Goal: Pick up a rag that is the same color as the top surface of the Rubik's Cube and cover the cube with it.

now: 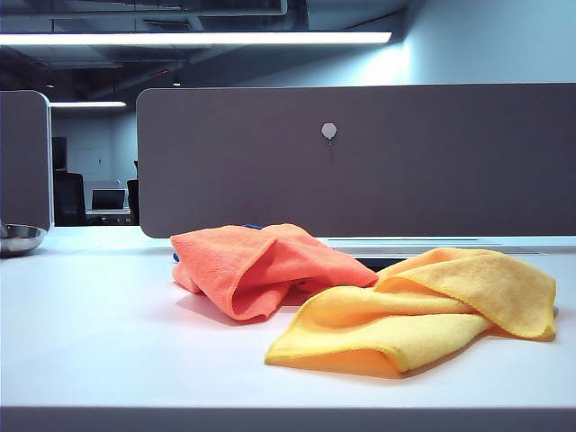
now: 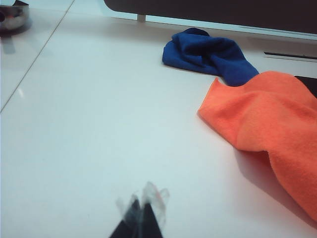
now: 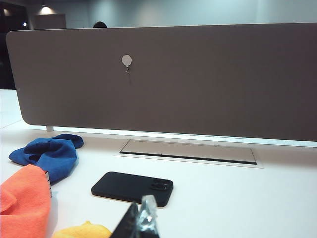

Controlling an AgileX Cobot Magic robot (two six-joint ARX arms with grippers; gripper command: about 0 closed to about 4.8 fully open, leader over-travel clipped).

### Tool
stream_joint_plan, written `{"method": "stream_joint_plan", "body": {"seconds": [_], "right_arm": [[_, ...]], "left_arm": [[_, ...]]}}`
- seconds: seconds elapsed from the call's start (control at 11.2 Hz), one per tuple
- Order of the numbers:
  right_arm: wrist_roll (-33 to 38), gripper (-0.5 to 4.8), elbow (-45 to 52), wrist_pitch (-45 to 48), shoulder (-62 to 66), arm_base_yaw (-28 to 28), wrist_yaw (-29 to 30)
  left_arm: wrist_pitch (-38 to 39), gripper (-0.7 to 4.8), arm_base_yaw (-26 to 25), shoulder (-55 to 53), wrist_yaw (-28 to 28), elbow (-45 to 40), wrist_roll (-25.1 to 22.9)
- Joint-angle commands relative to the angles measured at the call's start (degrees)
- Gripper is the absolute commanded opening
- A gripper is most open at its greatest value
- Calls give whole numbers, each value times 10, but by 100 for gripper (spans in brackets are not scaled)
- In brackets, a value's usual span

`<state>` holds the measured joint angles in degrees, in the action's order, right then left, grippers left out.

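The white desk (image 1: pixel 99 342) carries three cloths. The largest, a yellow cloth (image 1: pixel 423 315), lies crumpled on the right of the exterior view, its edge touching the rag (image 1: pixel 261 265), the orange heap at the middle. The rag is humped as though draped over something, and in the right wrist view a small light-edged corner shows at its border; this may be the Rubik's Cube, but no cube can be made out with certainty in any picture, so the covering looks largely done. In the left wrist view the rag (image 2: pixel 270 124) runs diagonally ahead and to one side of the left hand (image 2: pixel 141 213), whose fingertips are pressed together with nothing between them; that hand is judged the nearer to the rag. The right hand (image 3: pixel 140 218) shows only as a tip low in its own view, apparently closed and empty, though this cannot be told for sure; the rag (image 3: pixel 22 203) lies off to its side. Behind the rag rests a small dark blue cloth (image 2: pixel 208 52), and a black phone (image 3: pixel 132 187) lies flat nearby. No brand, label or writing is readable.
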<state>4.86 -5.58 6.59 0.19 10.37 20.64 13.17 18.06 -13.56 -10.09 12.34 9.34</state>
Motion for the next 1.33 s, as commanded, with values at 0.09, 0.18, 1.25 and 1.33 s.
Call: {"method": "stream_joint_plan", "body": {"seconds": [0.09, 0.18, 1.25, 1.33], "right_arm": [[16, -1, -1, -5, 0, -53, -4], [9, -1, 0, -22, 0, -90, -35], [7, -1, 13, 14, 0, -136, -55], [7, -1, 13, 16, 0, -137, -54]], "left_arm": [[-44, -5, 0, 0, -2, -25, 7], [-55, -5, 0, 0, -2, -40, 1], [-108, -5, -1, 134, 14, -115, 7], [-108, -5, -1, 134, 41, -114, 3]]}}
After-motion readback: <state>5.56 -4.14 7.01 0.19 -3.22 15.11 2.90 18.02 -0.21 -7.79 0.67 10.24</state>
